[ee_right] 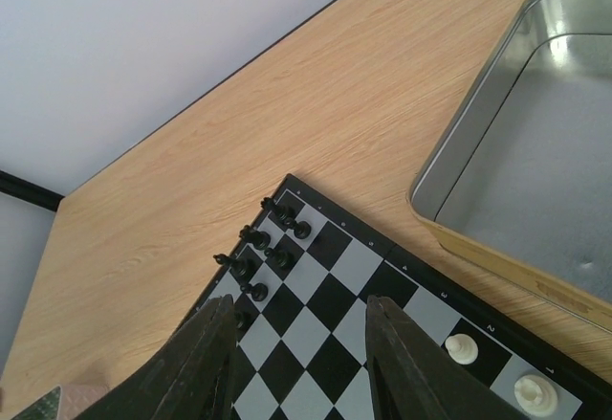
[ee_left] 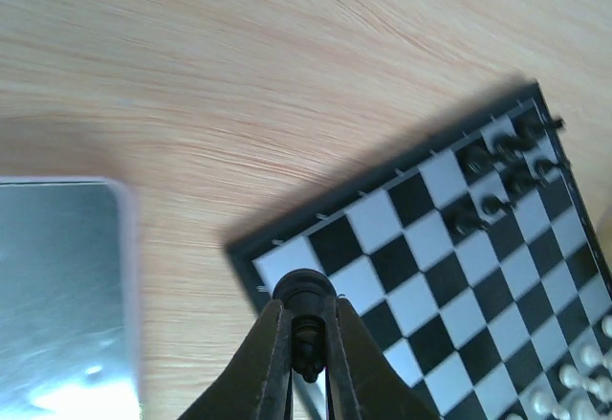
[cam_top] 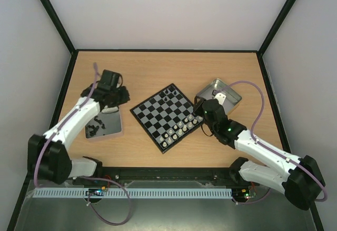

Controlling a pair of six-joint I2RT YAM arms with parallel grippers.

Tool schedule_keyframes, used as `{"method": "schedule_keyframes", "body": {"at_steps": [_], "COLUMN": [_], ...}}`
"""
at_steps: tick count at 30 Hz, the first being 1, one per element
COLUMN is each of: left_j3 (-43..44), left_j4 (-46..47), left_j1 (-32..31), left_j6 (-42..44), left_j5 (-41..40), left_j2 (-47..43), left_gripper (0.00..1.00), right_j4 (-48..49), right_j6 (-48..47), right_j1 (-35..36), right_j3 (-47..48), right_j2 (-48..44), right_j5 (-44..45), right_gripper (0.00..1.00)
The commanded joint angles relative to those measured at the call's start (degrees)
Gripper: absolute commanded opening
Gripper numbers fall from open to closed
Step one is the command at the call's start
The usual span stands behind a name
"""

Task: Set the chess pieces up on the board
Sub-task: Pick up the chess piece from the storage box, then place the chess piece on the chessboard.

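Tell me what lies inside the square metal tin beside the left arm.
Several tiny black chess pieces lie bunched in the left part of the square metal tin; the remaining visible floor is bare. The white left arm covers its far edge, hiding that strip.

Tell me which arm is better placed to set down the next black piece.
Left. The left tool is shut on a black piece near the board's corner; the right tool hangs open, empty, over it.
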Motion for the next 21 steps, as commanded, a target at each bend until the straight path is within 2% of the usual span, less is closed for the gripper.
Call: {"method": "schedule_keyframes", "body": {"at_steps": [1,6,10,16,21], "left_j3": [5.54,13.76,19.32,20.84,21.24], "left_j4": [1.63,-0.89,-3.44,-2.69,-1.50], "left_j1": [-6.98,-14.62,-18.11,-19.06,-18.93], "left_j6": [1.49,4.34,5.20,5.34,5.50], "left_j5": [1.63,-4.10,-9.33,-12.11,-11.42], "left_j2": [8.64,19.95,28.22,33.34,35.79], "left_gripper": [0.09,0.09,0.09,0.09,0.09], "right_j4": [-0.32,-1.44,-2.08,-2.68,-2.42], "right_j6": [1.82,1.97,2.27,2.16,2.07], "right_j1": [-0.29,-0.29,-0.26,-0.26,-0.27], "right_j3": [-0.06,-0.10,-0.25,-0.54,-0.64], "right_j2": [-1.55,-2.10,-2.46,-2.92,-2.68], "right_j5": [1.67,2.15,2.38,3.01,2.99], "right_gripper": [0.36,0.37,0.36,0.37,0.37]}}
